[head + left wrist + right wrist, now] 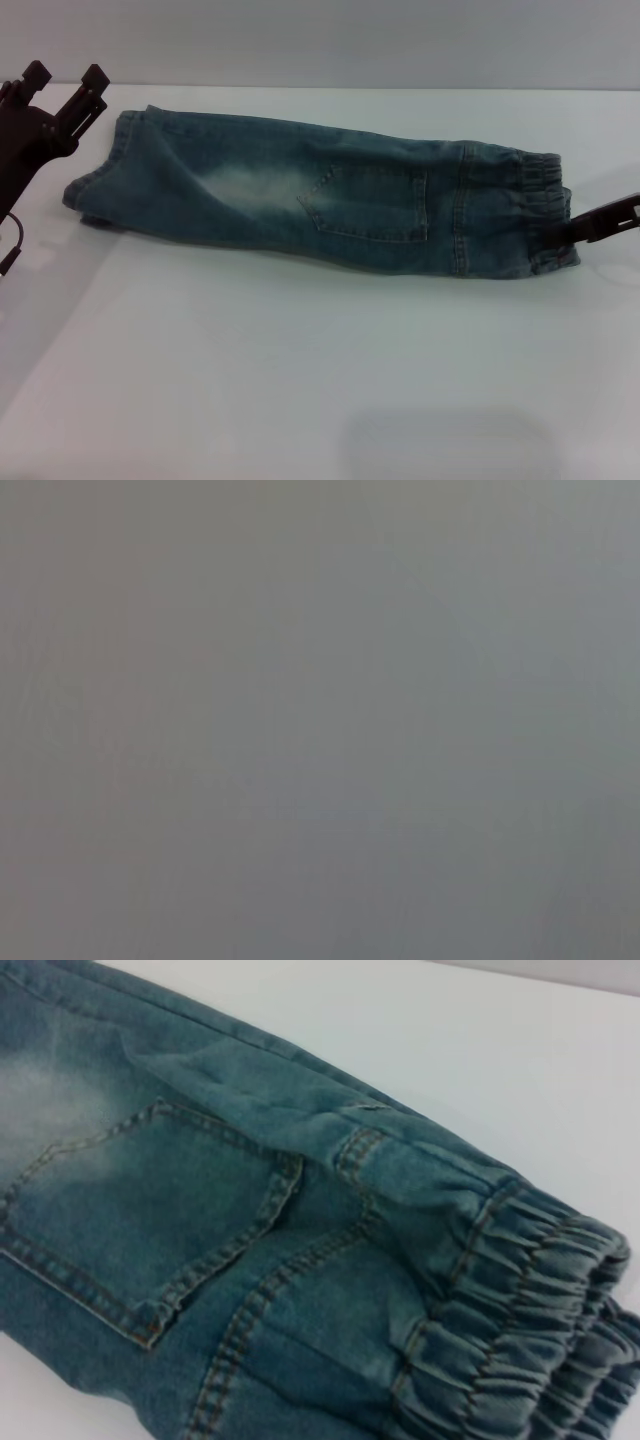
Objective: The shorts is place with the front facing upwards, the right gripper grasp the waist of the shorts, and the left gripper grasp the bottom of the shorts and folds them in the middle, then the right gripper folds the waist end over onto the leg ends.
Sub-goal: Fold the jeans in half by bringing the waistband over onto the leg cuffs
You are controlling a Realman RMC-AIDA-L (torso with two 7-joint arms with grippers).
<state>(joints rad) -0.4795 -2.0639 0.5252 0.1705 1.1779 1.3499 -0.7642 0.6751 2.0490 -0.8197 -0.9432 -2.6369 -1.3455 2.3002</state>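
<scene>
**A:** Where do your shorts lie?

**B:** Your long blue-green denim shorts (320, 195) lie flat on the white table (300, 380), already folded lengthwise into one narrow strip. It runs along the far half of the table, from near the left edge toward the right edge. The square back pocket with orange stitching (368, 203) faces up, beside a pale faded patch (250, 185).

**A:** Which end is which?

**B:** The darker ruched elastic waist of the shorts (545, 205) is at the right end; the flat hemmed bottom of the shorts (95, 180) is at the left end.

**A:** What about your right arm?

**B:** Your black right gripper (572, 228) reaches in from the table's right edge, its prongs at the near corner of the waistband, touching the fabric. You cannot tell whether its jaws are clamped on it. The right wrist view shows only the gathered band and pocket up close.

**A:** And the left?

**B:** Your black two-pronged left gripper (65, 78) is raised by the far left corner, just beyond the hems, its jaws spread apart and holding nothing. Its wrist view is plain grey.
</scene>
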